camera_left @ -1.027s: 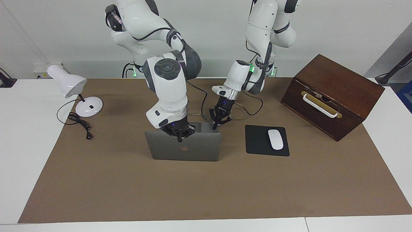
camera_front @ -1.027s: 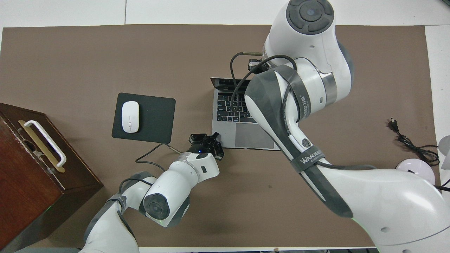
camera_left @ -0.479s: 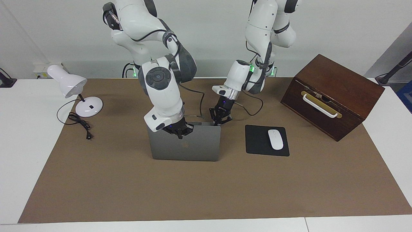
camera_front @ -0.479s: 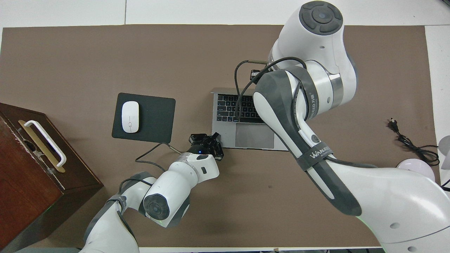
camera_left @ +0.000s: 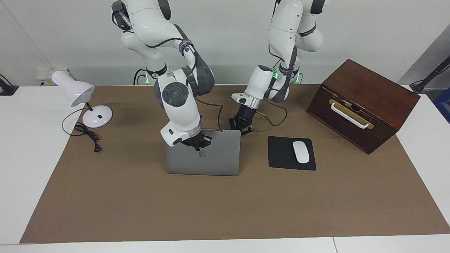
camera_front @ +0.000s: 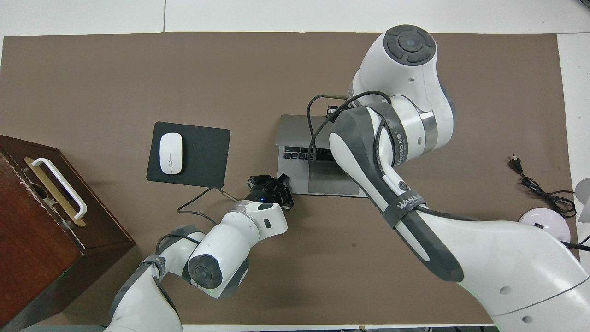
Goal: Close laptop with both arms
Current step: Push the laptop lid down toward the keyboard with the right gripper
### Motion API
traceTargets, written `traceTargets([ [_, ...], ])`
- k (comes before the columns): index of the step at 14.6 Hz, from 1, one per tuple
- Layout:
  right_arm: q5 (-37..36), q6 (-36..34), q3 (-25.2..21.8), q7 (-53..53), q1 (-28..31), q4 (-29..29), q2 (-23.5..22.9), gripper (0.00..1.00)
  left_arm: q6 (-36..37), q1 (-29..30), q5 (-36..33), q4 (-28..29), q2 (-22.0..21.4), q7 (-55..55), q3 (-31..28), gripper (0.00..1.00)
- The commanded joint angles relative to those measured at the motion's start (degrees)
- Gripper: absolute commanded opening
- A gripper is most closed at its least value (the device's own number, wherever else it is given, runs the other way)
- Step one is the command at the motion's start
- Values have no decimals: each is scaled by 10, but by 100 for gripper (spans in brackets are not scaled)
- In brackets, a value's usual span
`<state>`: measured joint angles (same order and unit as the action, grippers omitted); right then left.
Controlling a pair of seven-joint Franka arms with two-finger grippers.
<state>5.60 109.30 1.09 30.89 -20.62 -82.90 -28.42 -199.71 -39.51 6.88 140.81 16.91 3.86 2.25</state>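
The right gripper [camera_left: 198, 145], fingertips pinched together, pressed the thin grey-silver metal laptop [camera_left: 211, 158], its lid half lowered under those fingers. The left gripper [camera_left: 242, 127], likewise pinched, rested at the laptop's robot-side corner.

One camera sits high across the table, facing the robots; another looks steeply down from above them. Both share the brown mat [camera_left: 105, 196] and laptop [camera_left: 211, 158].
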Motion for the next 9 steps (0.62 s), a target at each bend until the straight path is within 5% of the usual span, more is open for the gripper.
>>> traceTargets([
  [1, 14, 56, 5, -18, 1, -63, 21, 0, -3, -1, -9, 20, 17, 6, -7, 0],
  [9, 14, 96, 5, -18, -3, -98, 17, 0, -4, -1, -9, 18, 17, 5, -7, 0],
])
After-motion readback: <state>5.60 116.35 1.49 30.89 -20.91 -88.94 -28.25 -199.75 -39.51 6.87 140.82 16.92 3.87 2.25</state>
